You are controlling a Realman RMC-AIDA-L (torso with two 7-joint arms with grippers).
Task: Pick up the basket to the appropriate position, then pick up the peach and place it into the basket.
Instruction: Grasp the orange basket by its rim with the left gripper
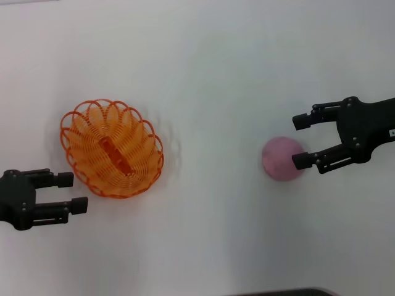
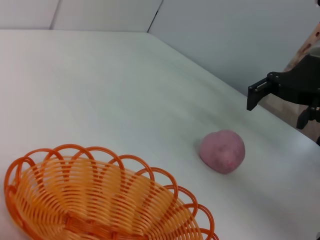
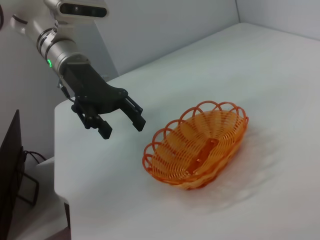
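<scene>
Fingers of right gripper spread wide, straddling peach toward desk's right edge. Left gripper wide open, empty, beside basket near left edge.

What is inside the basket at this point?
Nothing: the basket shows only its own wire floor. The peach lies on the table, under the open right tool. The open left tool sits beside the basket.

Right gripper: arm extends in from the right side, fingers spread wide, pointing toward the robot's left. Left gripper: low at the left side, fingers parted, pointing toward the right; wrist and forearm show in the right wrist view.
</scene>
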